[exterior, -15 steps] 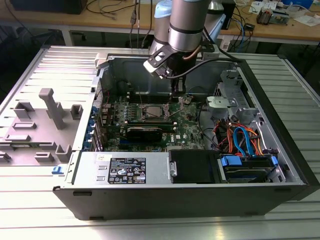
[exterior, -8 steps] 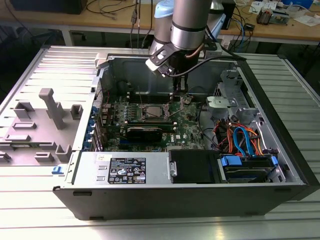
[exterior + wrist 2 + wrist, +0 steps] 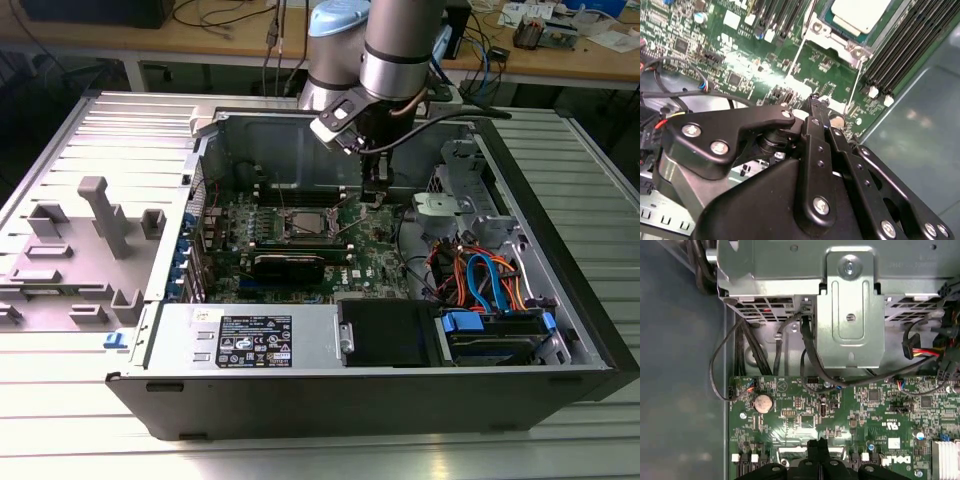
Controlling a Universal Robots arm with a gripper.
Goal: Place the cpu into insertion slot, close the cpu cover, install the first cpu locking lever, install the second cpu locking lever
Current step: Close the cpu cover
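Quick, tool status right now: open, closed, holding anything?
Tool: closed, fingertips together just over the motherboard, nothing visibly held.

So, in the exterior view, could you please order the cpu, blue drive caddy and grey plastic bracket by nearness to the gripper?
1. cpu, exterior view's left of the gripper.
2. blue drive caddy, lower right.
3. grey plastic bracket, far left.

The silver-grey jointed robot arm (image 3: 400,45) stands steeply above the fingers (image 3: 816,125). Its black metal gripper (image 3: 376,200) points downward, tips pressed together.
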